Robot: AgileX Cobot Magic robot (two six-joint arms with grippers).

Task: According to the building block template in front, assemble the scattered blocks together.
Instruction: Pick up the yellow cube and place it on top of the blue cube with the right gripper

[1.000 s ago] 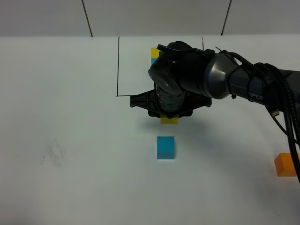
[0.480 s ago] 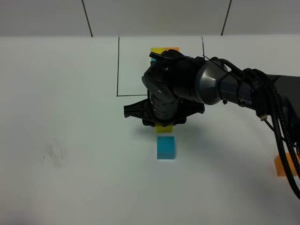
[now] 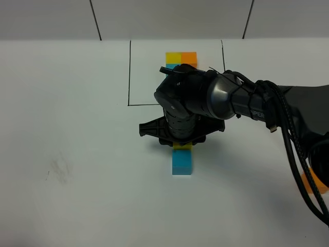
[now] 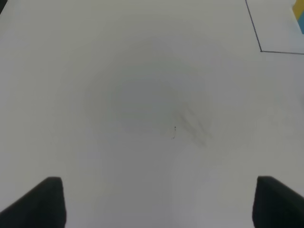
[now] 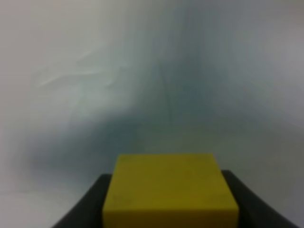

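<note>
my right end effector (image 3: 181, 140) is narrowed onto the yellow block (image 5: 170, 187), a dark finger pressing each side of it, so that block is held. the relation that matters is the one to the blue block (image 3: 182, 162): it sits on the table (image 3: 77, 128) just beyond the end effector on the side facing away from the building block template (image 3: 181, 57). from the high view the yellow cube's free face looks to be touching, or all but touching, the blue one's far face. i cannot tell whether the yellow is seated on the table or a shade above it. the fingers clamp across the line that runs from template to blue block, so the face toward the blue block is clear of them, and the two cubes line up along that line, matching the yellow-over-blue leg of the template behind the end effector. i judge the next call is to confirm the contact and let go without dragging the yellow sideways. the orange block (image 3: 314, 182) lies well apart, out toward this arm's base and partly behind cables, so the right arm is nearer to it. my left end effector (image 4: 161, 204) stands wide with nothing between its tips, over bare table far from all three blocks.
</note>
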